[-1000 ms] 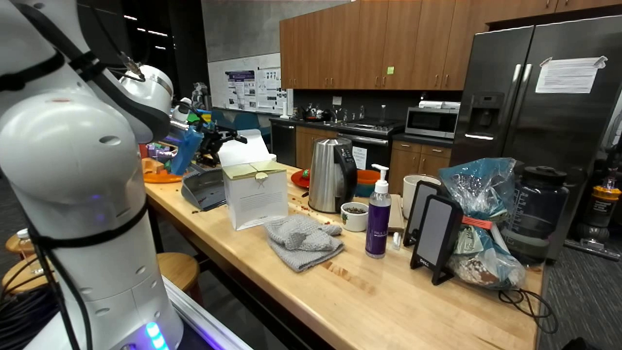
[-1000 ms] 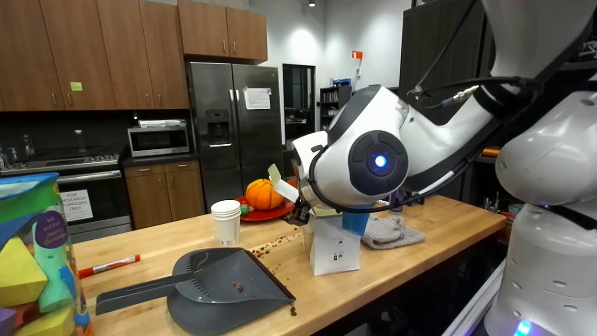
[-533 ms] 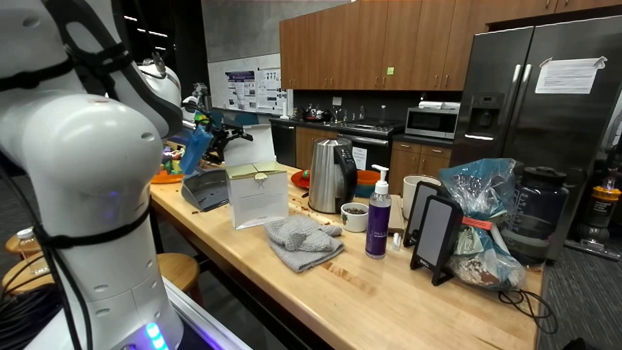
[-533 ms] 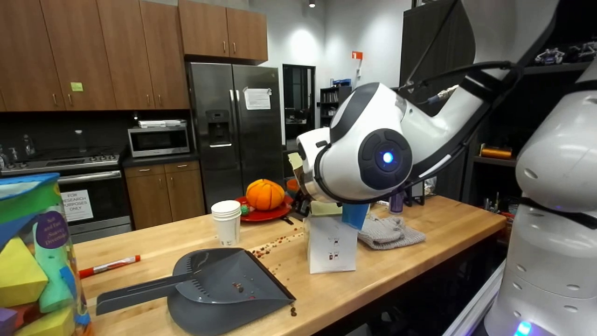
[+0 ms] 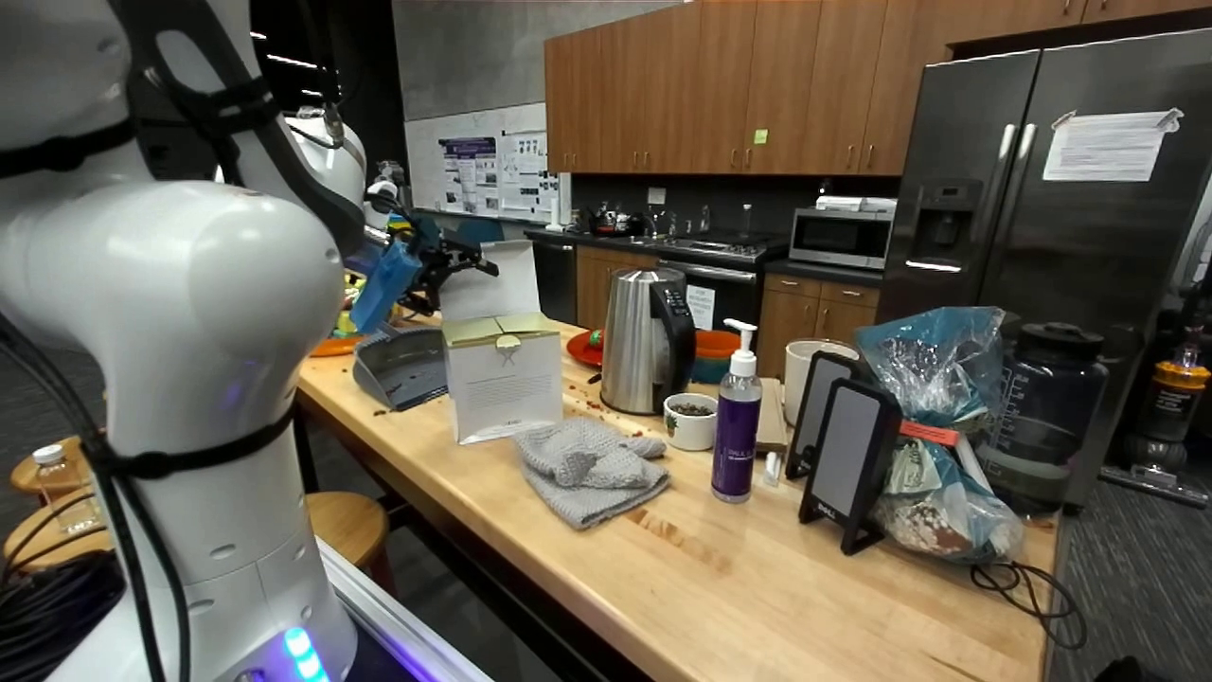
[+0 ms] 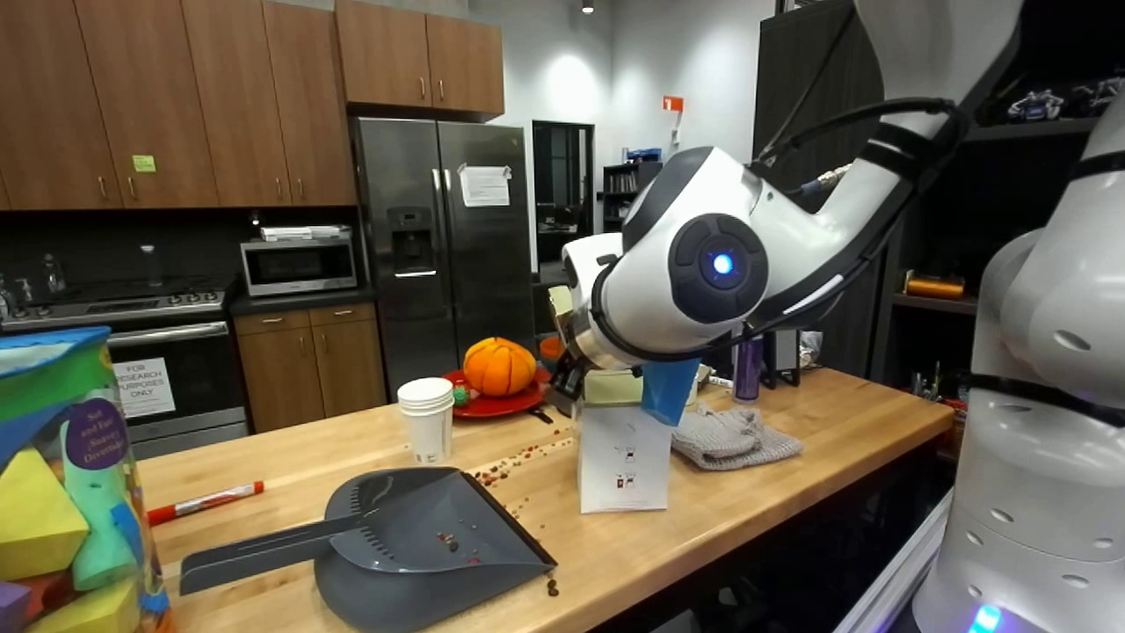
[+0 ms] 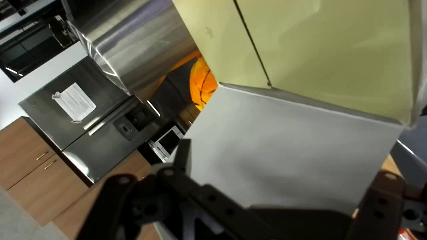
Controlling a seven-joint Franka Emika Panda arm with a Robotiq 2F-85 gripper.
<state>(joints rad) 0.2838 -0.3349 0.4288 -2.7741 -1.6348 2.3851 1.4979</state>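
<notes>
Box [image 5: 507,388], left of centre in an exterior view, sits slightly shifted from a second ago, white lid [image 5: 497,279] steeper. Gripper [image 7: 285,166] is spread wide across the lid, lower half of the wrist view: likely pushing it upright, not grasping; contact unclear.

- Soft, even room light lies over the wooden table [image 5: 701,587]; underneath, it's nearly black.
- Across the room a pale glow pools on the far wall [image 6: 569,81].
- A blue lamp [image 6: 722,263] glares from the white arm [image 6: 813,233].
- In the wrist view, the gripper [image 7: 286,163] looms dark and out of focus; glare streaks the steel kettle [image 7: 143,40].
- The tall fridge [image 5: 1051,265] leans outward, stretched near the picture's edge.
</notes>
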